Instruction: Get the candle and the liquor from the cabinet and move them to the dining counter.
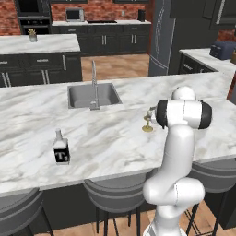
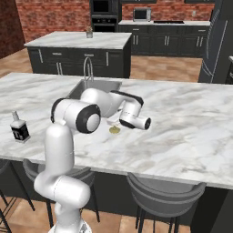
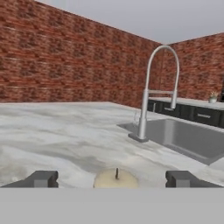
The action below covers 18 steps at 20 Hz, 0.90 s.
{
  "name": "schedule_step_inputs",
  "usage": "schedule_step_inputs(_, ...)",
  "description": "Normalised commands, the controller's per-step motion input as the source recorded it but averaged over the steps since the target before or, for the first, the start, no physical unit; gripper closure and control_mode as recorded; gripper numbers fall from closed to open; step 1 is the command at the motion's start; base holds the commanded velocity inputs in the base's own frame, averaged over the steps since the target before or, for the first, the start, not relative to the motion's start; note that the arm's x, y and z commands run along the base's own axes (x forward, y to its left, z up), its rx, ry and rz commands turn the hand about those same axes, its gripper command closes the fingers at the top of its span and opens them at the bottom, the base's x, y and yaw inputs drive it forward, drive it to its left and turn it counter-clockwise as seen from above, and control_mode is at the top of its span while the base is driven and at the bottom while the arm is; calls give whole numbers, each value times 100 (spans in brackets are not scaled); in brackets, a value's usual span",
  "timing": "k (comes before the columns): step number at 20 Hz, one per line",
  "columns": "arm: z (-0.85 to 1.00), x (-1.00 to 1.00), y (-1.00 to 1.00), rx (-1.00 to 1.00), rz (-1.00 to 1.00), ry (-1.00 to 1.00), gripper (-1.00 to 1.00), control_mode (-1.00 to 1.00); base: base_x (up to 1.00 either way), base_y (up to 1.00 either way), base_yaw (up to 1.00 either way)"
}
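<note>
Claw spread wide around the candle, which stands free on the dining counter, just right of the sink. That looks like a release. The liquor stands well left, near the front edge; both seem delivered.

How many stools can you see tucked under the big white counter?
3 in the left base view: one at the lower left corner, one in the middle, one at the right behind the robot's arm. More may be hidden beyond the picture's edges.
</note>
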Motion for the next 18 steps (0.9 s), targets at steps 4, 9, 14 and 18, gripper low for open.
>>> schedule_step_inputs(4,48,-42,-38,0,-5,0,-100,-100,0,0,0)
schedule_step_inputs(9,86,-53,-24,0,-5,0,-100,-100,0,0,0)
schedule_step_inputs(14,100,-71,1,0,-8,6,-100,-100,0,0,0)
schedule_step_inputs(18,99,-98,6,-2,-18,11,-100,-100,0,0,0)
